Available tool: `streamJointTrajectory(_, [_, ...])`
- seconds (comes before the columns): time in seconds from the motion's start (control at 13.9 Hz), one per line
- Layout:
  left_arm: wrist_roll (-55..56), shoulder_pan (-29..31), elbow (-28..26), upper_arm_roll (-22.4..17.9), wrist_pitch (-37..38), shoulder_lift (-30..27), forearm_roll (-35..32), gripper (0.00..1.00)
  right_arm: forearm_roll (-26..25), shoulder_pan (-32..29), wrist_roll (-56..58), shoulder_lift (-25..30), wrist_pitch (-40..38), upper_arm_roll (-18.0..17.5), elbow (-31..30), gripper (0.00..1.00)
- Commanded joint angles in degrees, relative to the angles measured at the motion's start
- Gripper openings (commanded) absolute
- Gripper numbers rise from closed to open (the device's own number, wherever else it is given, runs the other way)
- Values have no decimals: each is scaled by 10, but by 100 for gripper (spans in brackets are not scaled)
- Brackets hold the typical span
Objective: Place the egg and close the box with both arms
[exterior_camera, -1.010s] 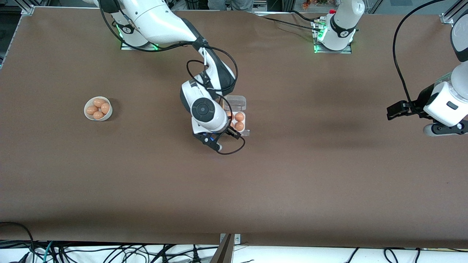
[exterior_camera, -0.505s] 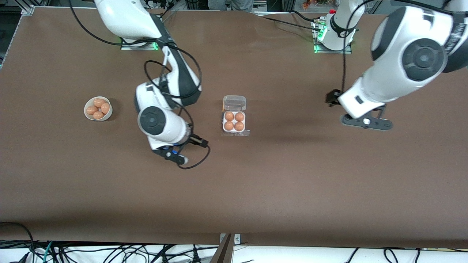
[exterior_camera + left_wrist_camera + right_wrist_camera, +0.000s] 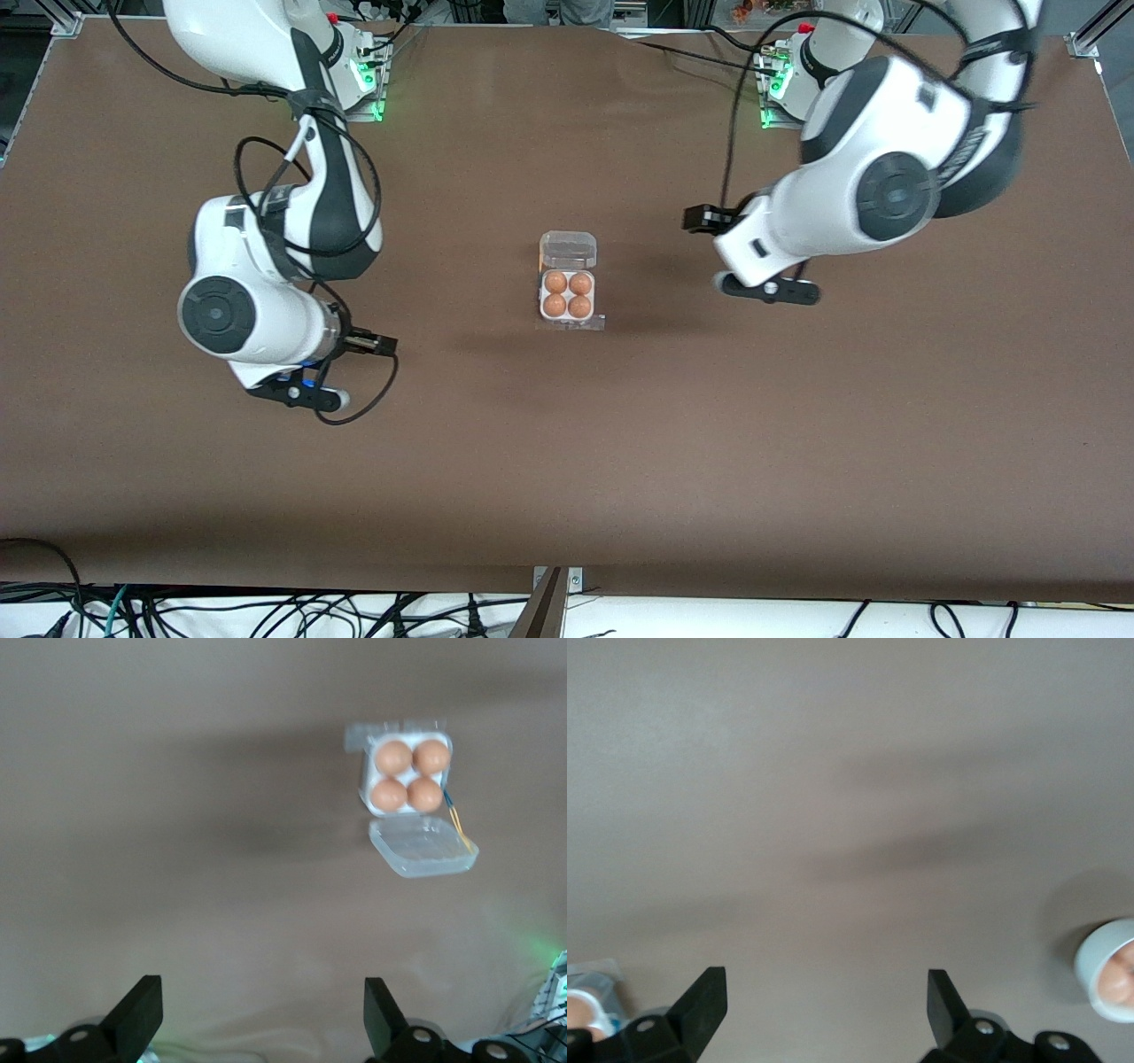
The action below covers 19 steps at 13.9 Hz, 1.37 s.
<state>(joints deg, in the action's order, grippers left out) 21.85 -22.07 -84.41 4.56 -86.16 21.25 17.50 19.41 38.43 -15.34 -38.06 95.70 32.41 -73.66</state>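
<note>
The box [image 3: 567, 304] is a white four-cell tray in the middle of the table, and each cell holds an orange-brown egg [image 3: 555, 282]. Its clear lid [image 3: 568, 250] lies open and flat on the table, farther from the front camera. My right gripper [image 3: 372, 343] is open and empty above bare table, between the box and the right arm's end. My left gripper [image 3: 700, 219] is open and empty above bare table toward the left arm's end. The left wrist view shows the box [image 3: 406, 775], its lid [image 3: 423, 846] and the left gripper [image 3: 263, 1019]. The right gripper [image 3: 827, 1010] frames bare table.
A round white bowl [image 3: 1109, 970] with eggs shows at the edge of the right wrist view; the right arm hides it in the front view. A corner of the box [image 3: 589, 992] also shows there. Cables run along the table's front edge [image 3: 567, 589].
The right arm has drawn away from the box toward its own end, leaving four eggs in the tray. The left arm has swung in toward the box.
</note>
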Motion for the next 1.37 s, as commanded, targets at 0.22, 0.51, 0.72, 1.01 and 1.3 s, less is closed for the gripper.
streamJointTrajectory(0.22, [89,-93,12,-7,9,68,80,34,-58,-119,53,89,-10,-86,-17,100])
streamJointTrajectory(0.51, [98,-125,12,-7,9,106,104,3,-207,-226,44,187,25,-231,-92,100])
streamJointTrajectory(0.72, [103,-137,13,-7,6,141,126,0,-207,-284,51,296,77,-273,-193,100])
streamJointTrajectory(1.01, [108,-151,18,-8,-15,168,126,0,-206,-330,58,359,46,-295,-216,100])
streamJointTrajectory(1.3, [123,-155,35,-8,-60,188,127,0,-205,-367,58,376,12,-330,-193,100])
